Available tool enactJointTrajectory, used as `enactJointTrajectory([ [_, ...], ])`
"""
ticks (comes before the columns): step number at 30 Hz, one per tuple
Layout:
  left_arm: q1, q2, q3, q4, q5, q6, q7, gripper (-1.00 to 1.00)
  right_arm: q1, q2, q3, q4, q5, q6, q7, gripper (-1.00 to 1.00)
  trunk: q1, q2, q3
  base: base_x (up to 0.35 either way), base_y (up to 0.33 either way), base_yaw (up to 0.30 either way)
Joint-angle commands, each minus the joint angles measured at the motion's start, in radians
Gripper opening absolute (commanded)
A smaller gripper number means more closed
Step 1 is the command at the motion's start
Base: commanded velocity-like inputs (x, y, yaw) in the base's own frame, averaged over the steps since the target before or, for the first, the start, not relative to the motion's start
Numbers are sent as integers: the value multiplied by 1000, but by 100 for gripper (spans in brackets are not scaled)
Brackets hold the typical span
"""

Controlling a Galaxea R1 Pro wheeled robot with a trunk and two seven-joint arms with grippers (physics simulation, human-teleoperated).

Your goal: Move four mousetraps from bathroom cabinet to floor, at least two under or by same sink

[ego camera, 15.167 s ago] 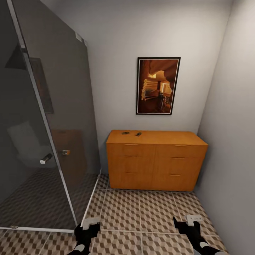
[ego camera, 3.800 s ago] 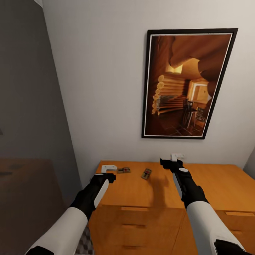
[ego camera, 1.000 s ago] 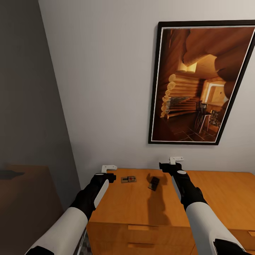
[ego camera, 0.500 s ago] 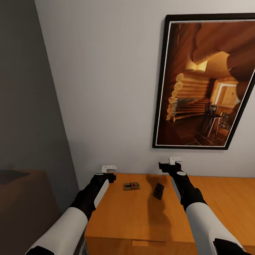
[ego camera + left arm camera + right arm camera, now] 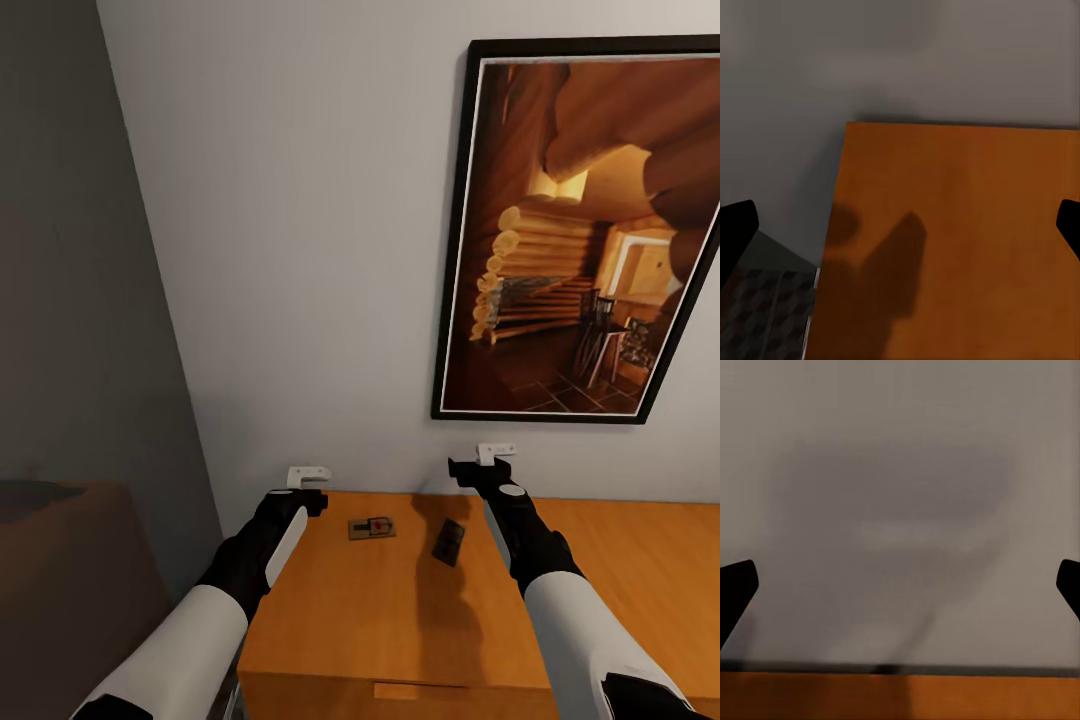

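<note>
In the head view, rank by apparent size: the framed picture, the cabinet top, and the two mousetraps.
1. Framed picture, though cut off at the frame edge.
2. Cabinet top, also cut off.
3. The two mousetraps, left and right, look about equal; not ranked.

My 2 arms reach forward from the lower corners of the head view, white forearm shells giving way to black wrists. My left gripper (image 5: 306,478) sits left of centre, my right gripper (image 5: 488,458) right of centre and slightly higher. In each wrist view, my 2 dark fingertips (image 5: 735,238) (image 5: 735,589) sit at opposite edges, spread wide apart with nothing between them.
</note>
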Motion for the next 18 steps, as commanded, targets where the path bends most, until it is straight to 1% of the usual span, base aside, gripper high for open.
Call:
enactJointTrajectory([
  [1,-1,0,-2,-1,10,3,9,100,-1,1,-4,-2,9,5,3,100,0,-1,-2,2,0,0],
  [14,-1,0,-2,-1,10,3,9,100,-1,1,-4,0,8,5,3,100,0,-1,-2,0,0,0],
  [18,-1,0,-2,0,10,3,9,100,-1,1,-4,0,8,5,3,100,0,-1,-2,56,24,0],
])
